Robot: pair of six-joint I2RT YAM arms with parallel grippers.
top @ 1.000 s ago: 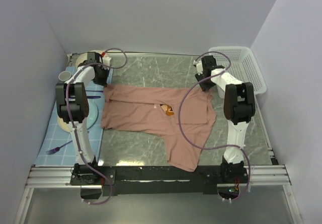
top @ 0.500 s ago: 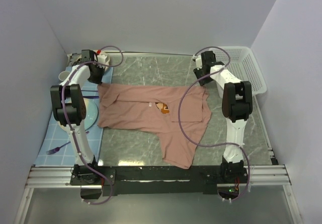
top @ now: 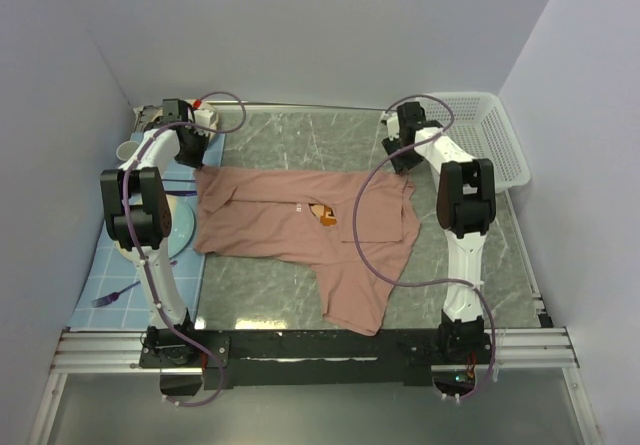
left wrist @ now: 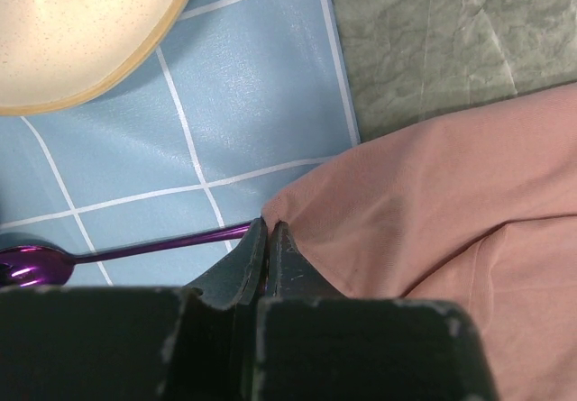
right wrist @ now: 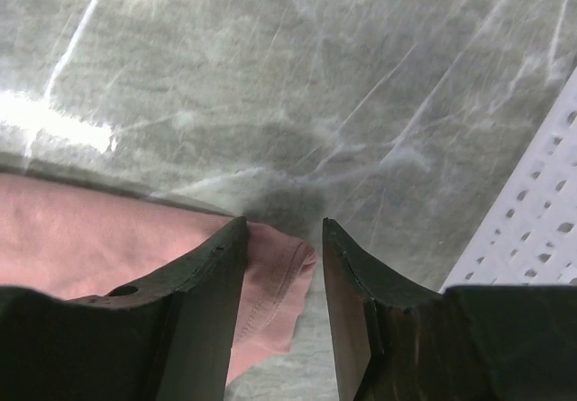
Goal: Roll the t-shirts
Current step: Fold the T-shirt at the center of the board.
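T-shirt (top: 300, 230) in dusty pink lies spread on the table just beside the blue tiled mat (left wrist: 243, 86), with one corner reaching over the mat's edge. It is not rolled at all and some folds cross its body, so I judge the work is at the straightening stage and the whole rolling is left to do. The left gripper (left wrist: 269, 230) is clenched on that corner above the mat. The right gripper (right wrist: 282, 225), at the shirt's side far from the mat, stands about half parted, its jaws on both sides of a hemmed corner without pinching it.
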